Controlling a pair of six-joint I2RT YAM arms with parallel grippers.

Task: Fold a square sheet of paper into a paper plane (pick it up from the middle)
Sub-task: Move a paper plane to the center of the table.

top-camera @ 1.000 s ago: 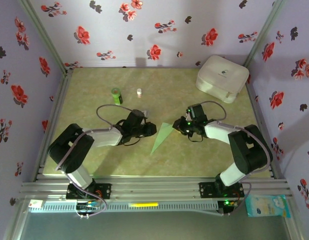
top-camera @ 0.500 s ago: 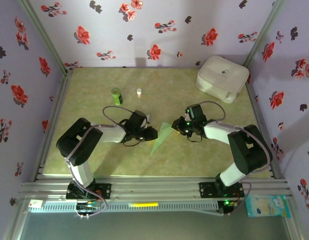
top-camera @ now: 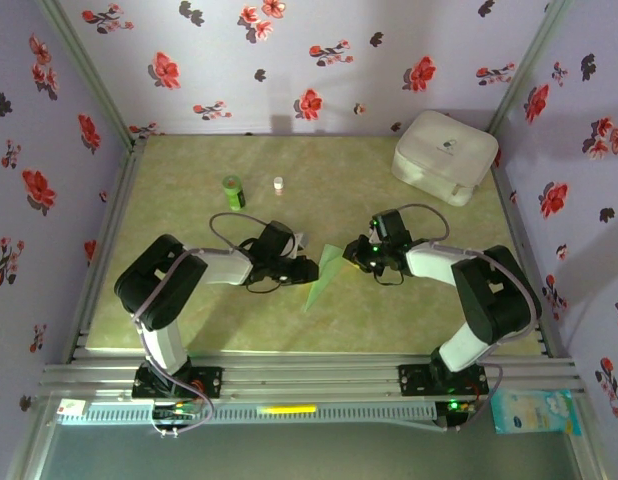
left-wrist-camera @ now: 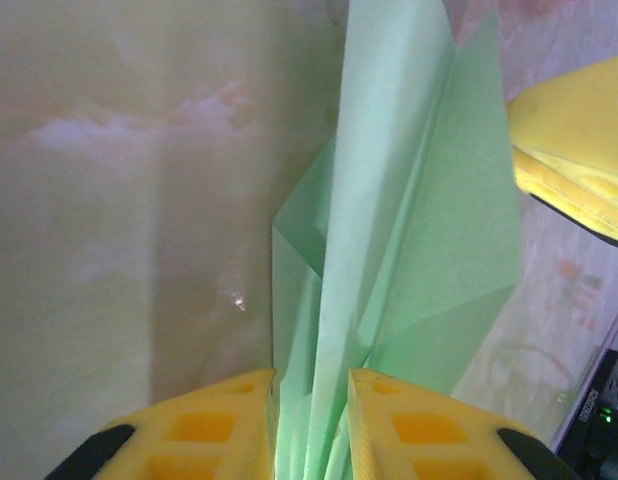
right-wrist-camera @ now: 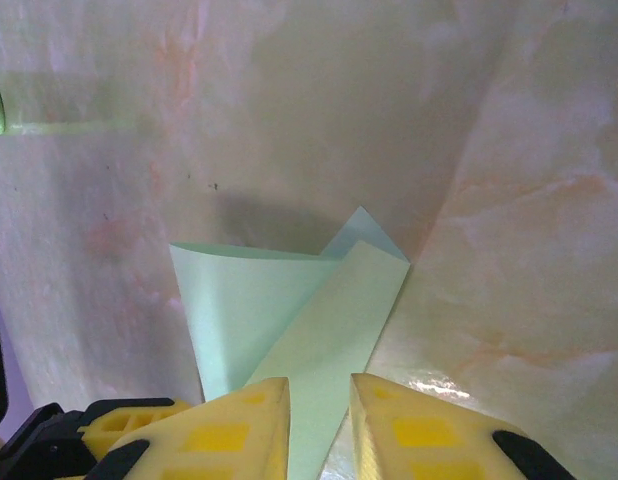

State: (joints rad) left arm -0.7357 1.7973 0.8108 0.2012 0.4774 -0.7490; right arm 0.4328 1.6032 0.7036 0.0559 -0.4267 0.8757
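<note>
Paper: slim light green folded paper plane is lying mid-tabletop.
Left gripper: part open around the plane's layered folds.
Right gripper: part open at its opposite end.

No text, number or brand can be read anywhere. The white rounded case carries a small dark mark on its lid, too small to make out.

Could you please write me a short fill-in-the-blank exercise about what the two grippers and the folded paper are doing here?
1. The paper plane is coloured light ____.
2. Both the left gripper and the right gripper are part open at the ____.
3. The gripper fingers are coloured ____.

Missing words: green; paper plane; yellow
</note>
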